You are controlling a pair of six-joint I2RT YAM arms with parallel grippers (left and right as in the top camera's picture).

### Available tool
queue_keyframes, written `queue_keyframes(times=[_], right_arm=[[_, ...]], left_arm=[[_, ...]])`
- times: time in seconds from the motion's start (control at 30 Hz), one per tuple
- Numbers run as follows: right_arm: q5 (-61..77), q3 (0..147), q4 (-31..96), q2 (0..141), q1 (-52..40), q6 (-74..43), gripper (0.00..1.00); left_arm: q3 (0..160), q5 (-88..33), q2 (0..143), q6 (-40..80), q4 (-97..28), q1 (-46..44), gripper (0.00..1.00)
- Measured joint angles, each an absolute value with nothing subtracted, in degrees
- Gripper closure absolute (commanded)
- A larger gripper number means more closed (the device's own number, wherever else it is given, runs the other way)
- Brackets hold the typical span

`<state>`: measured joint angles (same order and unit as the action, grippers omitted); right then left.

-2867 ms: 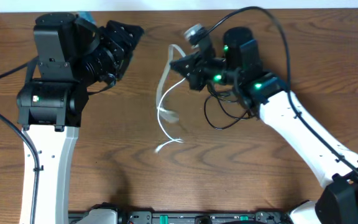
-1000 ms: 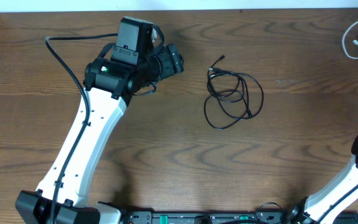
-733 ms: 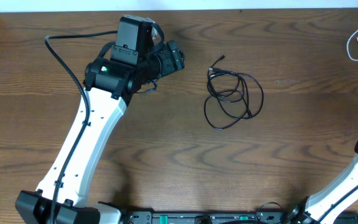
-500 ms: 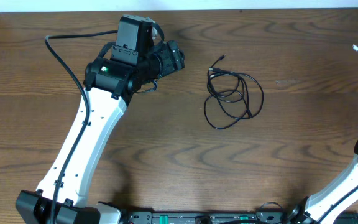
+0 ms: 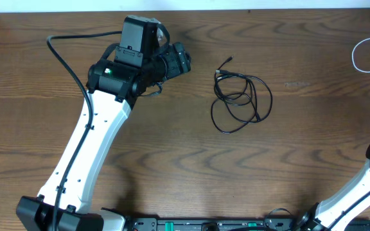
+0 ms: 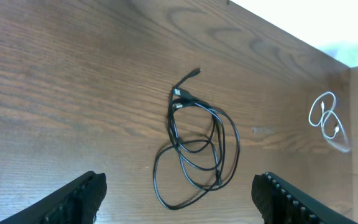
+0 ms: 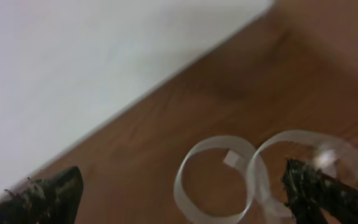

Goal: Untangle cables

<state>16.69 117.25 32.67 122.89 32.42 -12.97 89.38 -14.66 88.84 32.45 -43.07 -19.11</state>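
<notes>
The left arm (image 5: 88, 151) has a long white shell, black boxy joints, a small green light (image 5: 106, 71) and a thick black cable (image 5: 82, 38). The right arm (image 5: 360, 187) shows a white shell and a black joint.

I see a wood-grain table (image 5: 172, 160) with a low sheen, a black cable (image 5: 239, 101) in faintly glossy rubbery sheath, a smooth white cable (image 7: 216, 142), and the left arm (image 5: 88, 160) in glossy white and matt black plastic.

A: Any room around the black cable (image 5: 236, 97)?
B: Bare bench (image 5: 300, 160) on every side; the left arm (image 5: 98, 138) lies well apart, the white cable (image 5: 354, 58) at the far right edge
</notes>
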Motion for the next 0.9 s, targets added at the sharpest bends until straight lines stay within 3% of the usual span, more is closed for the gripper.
queue_keyframes(times=[0.2, 0.37, 0.67, 0.9], right_arm=[[33.04, 117.25, 44.01, 122.87, 30.79, -12.08, 0.01], [41.47, 117.25, 53.10, 122.80, 28.47, -10.00, 0.01], [40.95, 117.25, 62.26, 122.72, 23.57, -6.87, 0.01], [38.39, 117.25, 64.07, 122.72, 22.04, -6.20, 0.01]], left_arm=[[89.38, -14.63, 89.36, 28.32, -43.51, -21.82, 0.21], [89.38, -14.68, 92.73, 25.61, -43.99, -25.45, 0.32], [89.38, -15.70, 104.95, 23.92, -39.35, -31.99, 0.36], [89.38, -18.85, 111.26, 7.29, -35.77, -36.51, 0.36]])
